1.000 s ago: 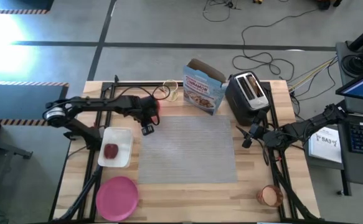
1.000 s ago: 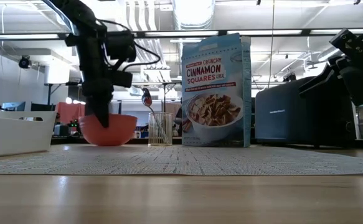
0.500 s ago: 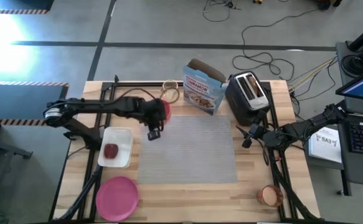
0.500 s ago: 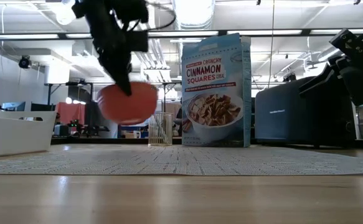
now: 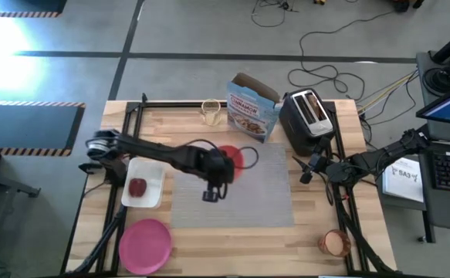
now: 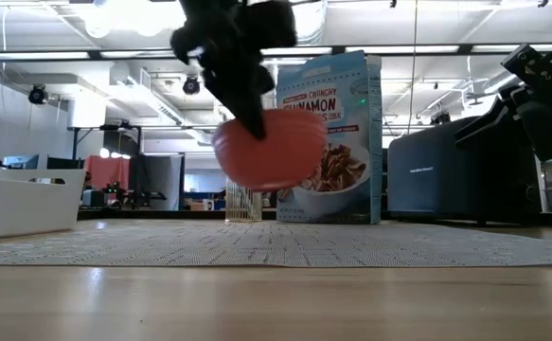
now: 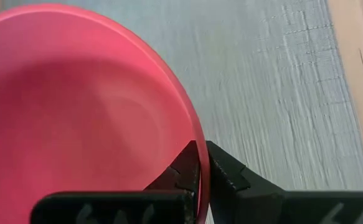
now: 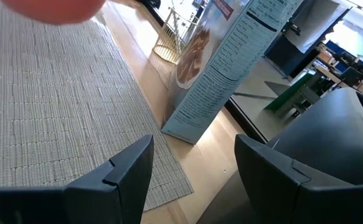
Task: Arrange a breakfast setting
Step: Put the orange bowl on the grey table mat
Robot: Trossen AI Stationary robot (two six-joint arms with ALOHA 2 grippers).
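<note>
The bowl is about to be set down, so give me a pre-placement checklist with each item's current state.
1. Left tool shut on the rim of the red-orange bowl: ok.
2. Bowl clear of the table, carried in the air: ok.
3. Bowl over the grey placemat: ok.
4. Placemat area below the bowl free of other things: ok.
5. Bowl clear of the cereal box: ok in the high view, though close.
6. Right tool open, waiting beside the toaster, out of the path: ok.
</note>
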